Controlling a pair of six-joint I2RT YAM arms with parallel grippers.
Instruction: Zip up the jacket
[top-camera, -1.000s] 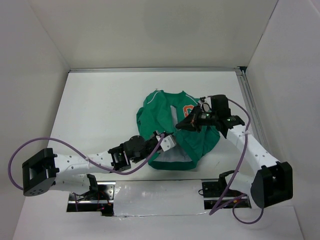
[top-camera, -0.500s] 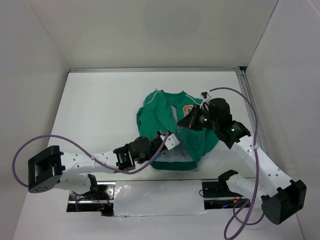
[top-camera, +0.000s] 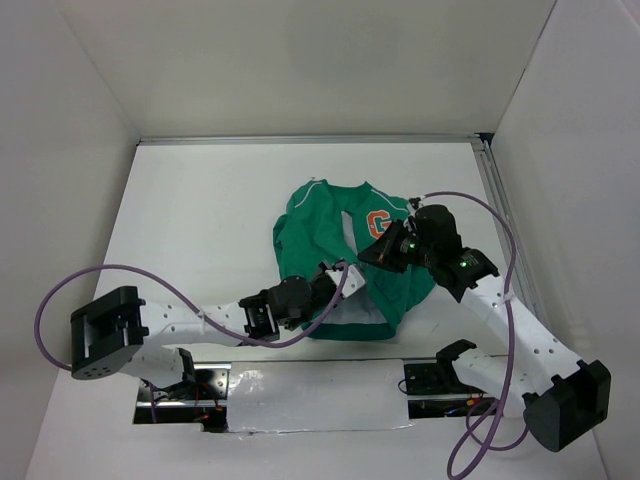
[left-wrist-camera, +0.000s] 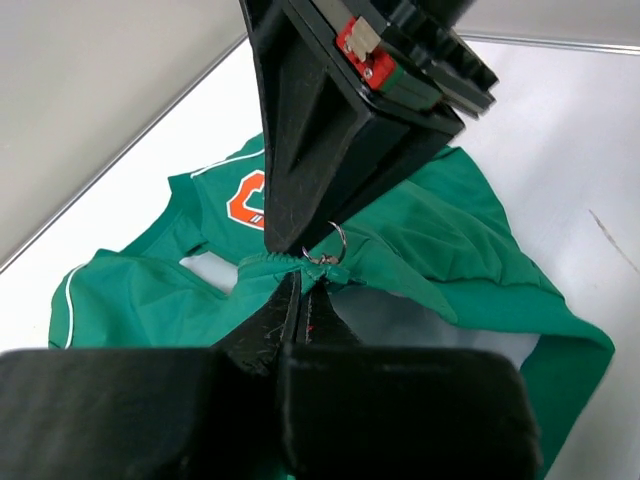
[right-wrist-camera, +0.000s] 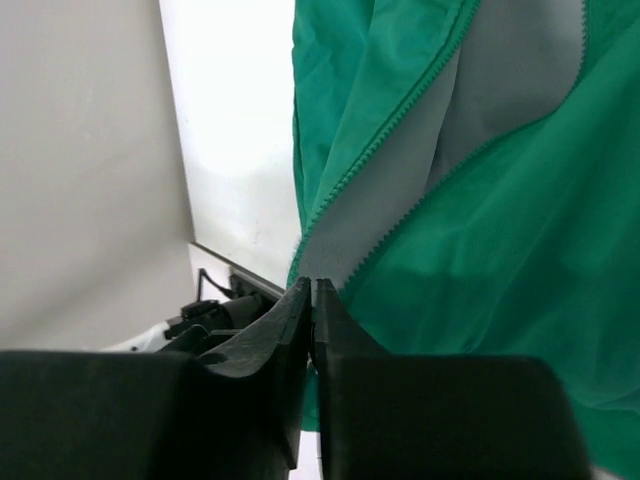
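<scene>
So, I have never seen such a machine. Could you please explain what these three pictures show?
The machine is two robot arms, a left arm and a right arm, at a white table. One picture looks down from above; the other two come from a camera on each wrist. A green jacket lies open on the table, pale lining showing. The left fingers are shut on its edge beside a small metal ring. The right fingers are just parted at the zipper edge.

You have a white table (top-camera: 200, 210); the green jacket (top-camera: 320, 225) lies crumpled on it, right of centre, between the two arms.
</scene>
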